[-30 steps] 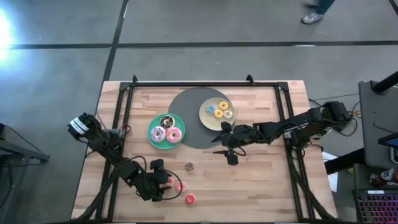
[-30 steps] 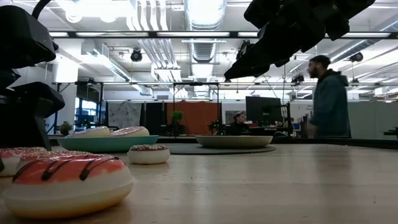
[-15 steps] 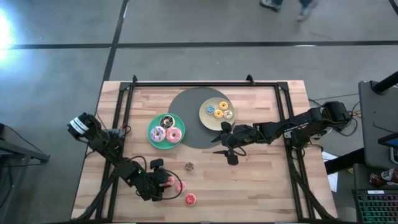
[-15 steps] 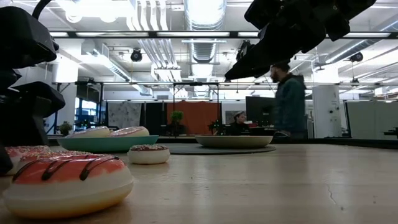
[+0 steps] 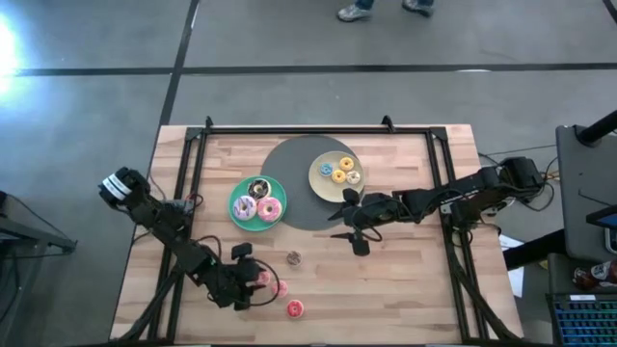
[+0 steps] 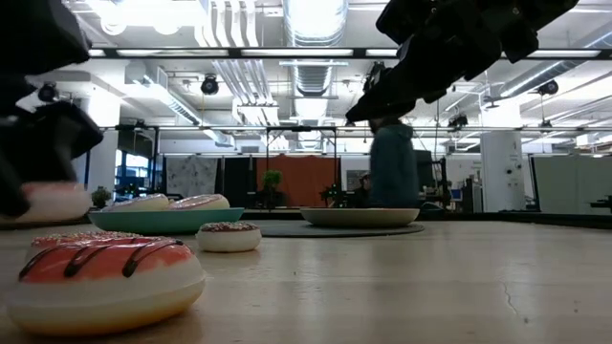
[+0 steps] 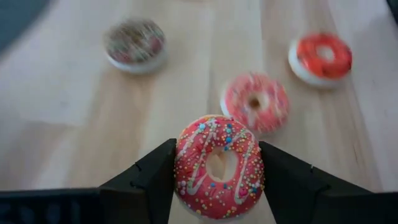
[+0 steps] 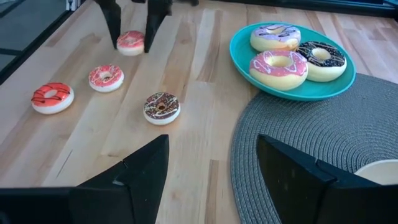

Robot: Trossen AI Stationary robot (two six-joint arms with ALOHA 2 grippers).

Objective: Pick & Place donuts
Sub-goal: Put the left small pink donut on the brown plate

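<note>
My left gripper is shut on a tiny pink sprinkled donut near the table's near-left part. Three tiny donuts lie flat on the wood beside it: a brown one, a pink one and a red-striped one. Three larger donuts sit on the teal plate. Four tiny ones lie on the pale-yellow plate. My right gripper hangs open above the table at the grey mat's near edge, touching nothing. My left gripper pinches the sprinkled donut by the two opposite outer sides of its ring, one finger on each side. The fingers come from above, pointing down. The donut is lifted clear of the table, roughly level, iced face up.
A round grey mat lies under part of both plates at the table's far middle. Black frame rails run along the table's left, right and far edges. Bare wood lies toward the near-right part. A person walks in the room beyond the table.
My left gripper has risen from the table with the sprinkled donut held between its fingers; the donut, which rested on the wood a second ago, now hangs clear of it. The other donuts have stayed put. A person has walked across the room behind.
</note>
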